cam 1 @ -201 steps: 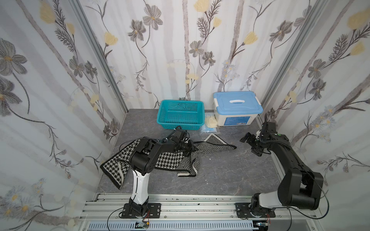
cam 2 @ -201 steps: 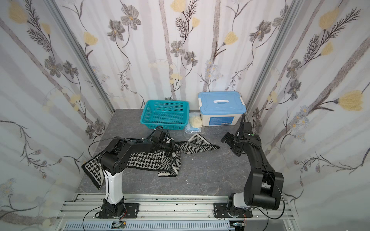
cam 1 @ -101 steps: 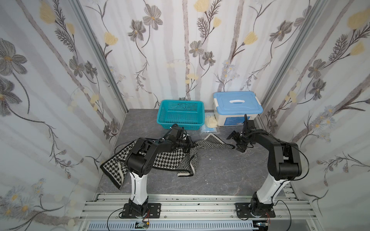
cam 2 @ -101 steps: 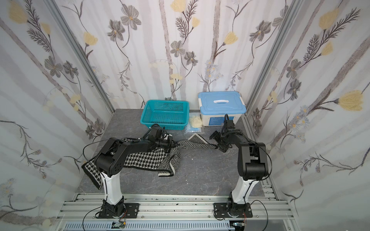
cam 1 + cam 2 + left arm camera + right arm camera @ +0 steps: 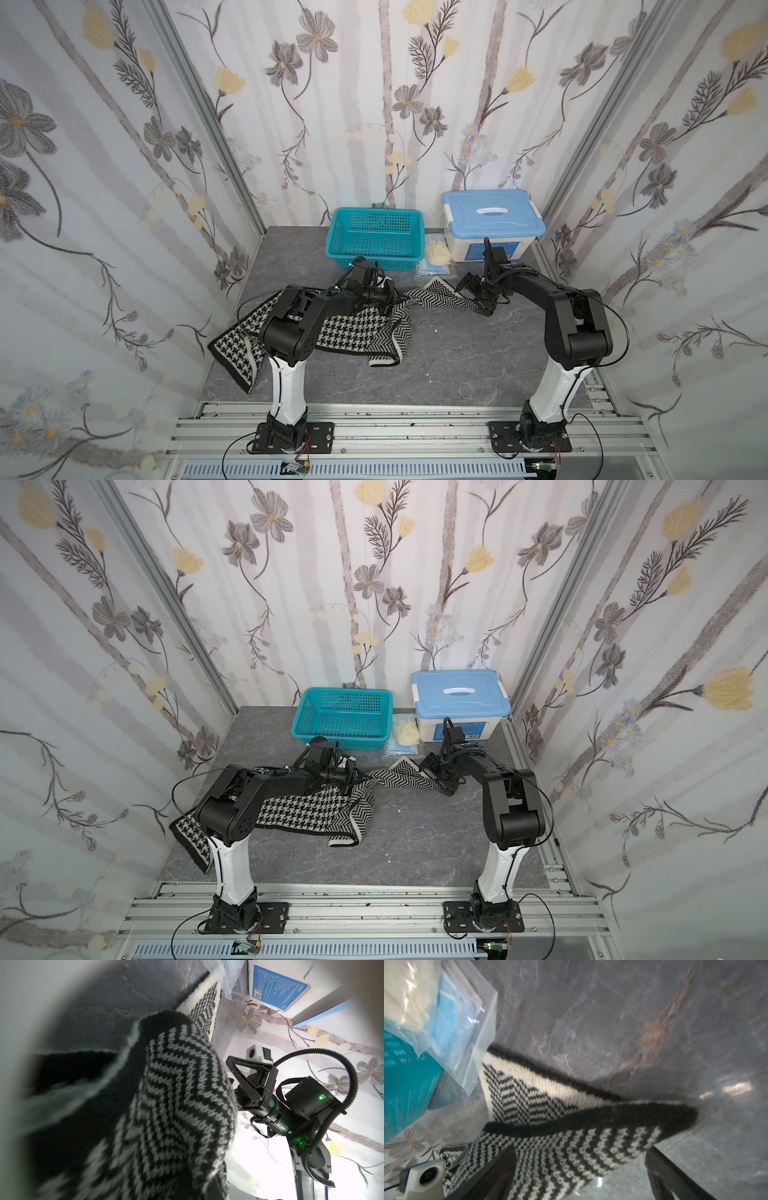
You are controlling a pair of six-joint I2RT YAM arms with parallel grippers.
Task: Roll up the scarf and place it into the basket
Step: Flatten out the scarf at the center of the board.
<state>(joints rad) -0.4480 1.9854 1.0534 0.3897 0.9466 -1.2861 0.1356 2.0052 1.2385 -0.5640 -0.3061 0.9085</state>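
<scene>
- Scarf (image 5: 361,328) lies unrolled on the grey marbled table (image 5: 457,365) in both top views. Its houndstooth face is up on the robot's left and its herringbone end stretches toward the right. It lies wholly in front of the teal basket (image 5: 374,243), which stands at the back wall.
- The left gripper (image 5: 388,297) is clenched on a bunched fold at mid-scarf, while the right gripper (image 5: 471,298) is spread wide at the herringbone end.
- A white storage box (image 5: 494,216) with a light blue lid sits beside the basket. A pale yellow cloth lump (image 5: 436,252) and a clear plastic packet (image 5: 432,270) lie between them.
- Left wrist view: a herringbone fold of the scarf (image 5: 176,1095) rises close against the lens and hides the gripper's own tips. Beyond it are the right arm (image 5: 307,1103) and the storage box's blue label.
- Right wrist view: the two black fingers (image 5: 494,1172) stand released on either side of the scarf's black-edged end (image 5: 554,1147). Whether they touch the cloth cannot be told. The plastic packet (image 5: 467,1028) and the basket's wall (image 5: 406,1088) lie just beside the end's corner.
</scene>
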